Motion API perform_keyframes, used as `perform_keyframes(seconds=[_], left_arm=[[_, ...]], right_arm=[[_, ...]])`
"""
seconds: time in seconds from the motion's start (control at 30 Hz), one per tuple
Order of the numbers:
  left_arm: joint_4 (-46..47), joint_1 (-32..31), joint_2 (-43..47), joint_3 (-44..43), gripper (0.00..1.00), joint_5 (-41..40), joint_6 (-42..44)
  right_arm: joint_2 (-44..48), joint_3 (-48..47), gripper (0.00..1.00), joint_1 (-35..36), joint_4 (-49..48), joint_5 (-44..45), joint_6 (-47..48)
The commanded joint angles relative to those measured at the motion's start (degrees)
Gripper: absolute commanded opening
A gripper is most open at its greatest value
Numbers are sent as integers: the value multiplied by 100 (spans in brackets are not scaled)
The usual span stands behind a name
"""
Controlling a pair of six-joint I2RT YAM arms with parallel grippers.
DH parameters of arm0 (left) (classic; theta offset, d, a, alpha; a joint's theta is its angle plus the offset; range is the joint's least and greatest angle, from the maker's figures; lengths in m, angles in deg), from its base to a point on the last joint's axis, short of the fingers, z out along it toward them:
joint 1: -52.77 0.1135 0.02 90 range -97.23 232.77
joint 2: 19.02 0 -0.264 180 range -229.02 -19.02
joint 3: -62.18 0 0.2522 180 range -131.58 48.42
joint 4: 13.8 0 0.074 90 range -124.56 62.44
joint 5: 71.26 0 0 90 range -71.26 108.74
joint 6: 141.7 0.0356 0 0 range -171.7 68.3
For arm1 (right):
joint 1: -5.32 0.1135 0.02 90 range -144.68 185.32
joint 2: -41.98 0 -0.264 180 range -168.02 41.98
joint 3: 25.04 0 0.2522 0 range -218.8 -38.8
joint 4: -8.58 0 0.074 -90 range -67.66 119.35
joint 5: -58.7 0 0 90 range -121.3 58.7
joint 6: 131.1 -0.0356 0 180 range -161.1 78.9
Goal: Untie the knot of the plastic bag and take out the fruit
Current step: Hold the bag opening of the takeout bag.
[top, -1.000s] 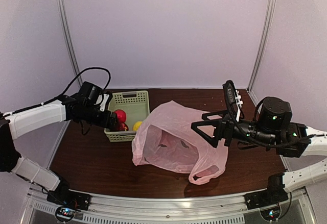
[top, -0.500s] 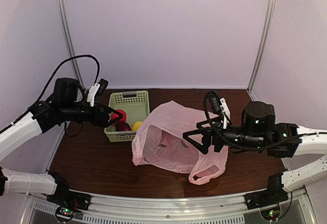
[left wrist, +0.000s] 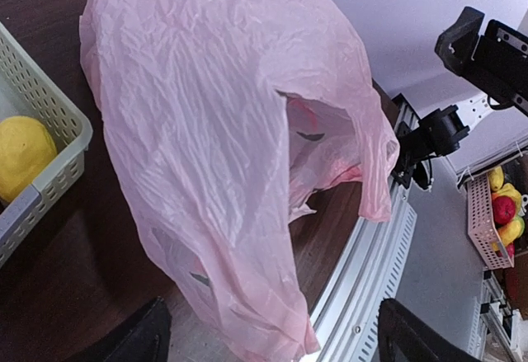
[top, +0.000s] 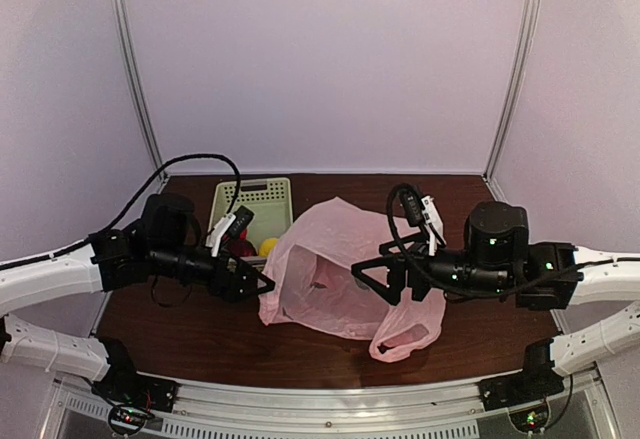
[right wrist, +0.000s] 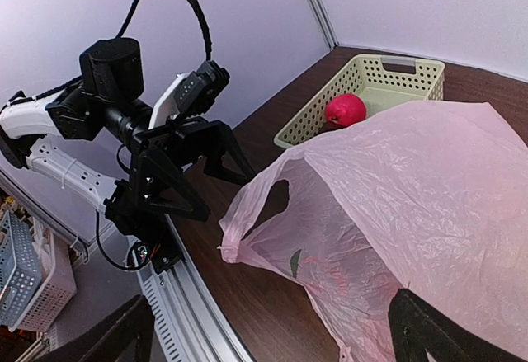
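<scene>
The pink plastic bag lies slumped and crinkled in the middle of the dark wooden surface. Its mouth gapes open toward the near edge. One handle loop hangs free on the side facing the left arm, and a small dark printed mark shows on the film beside it.

Just beside the bag's far left shoulder stands a pale green slotted basket. A red fruit and a yellow fruit sit at its near end. From above, the left wrist partly hides the red one.

The left claw hovers at the bag's left edge and points toward it. Its jaws are spread wide with nothing gripped. In its own wrist view the bag's lower fold falls between the two fingertips, but I cannot tell whether the plastic is touched.

The right claw hangs over the right half of the bag, in front of the open mouth, and points left toward the other claw. Its jaws also stand wide and hold nothing.

Off the surface, past the metal rail, a pinkish crate holds more red and yellow pieces.
</scene>
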Motion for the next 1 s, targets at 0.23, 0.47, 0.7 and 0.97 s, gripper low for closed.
perform_keyframes(seconds=[0.23, 0.47, 0.7, 0.97], left_arm=[[862, -77, -590, 31, 81, -173, -195], [1222, -99, -774, 32, 55, -159, -320], [1499, -246, -696, 35, 14, -118, -513], [1678, -411, -687, -253, 0, 122, -593]], right_arm=[[48, 23, 100, 69, -6, 208, -20], [4, 34, 100, 78, 0, 245, -3], [-187, -122, 96, 277, 273, 522, 142], [-1006, -609, 86, 848, 702, 1487, 496]])
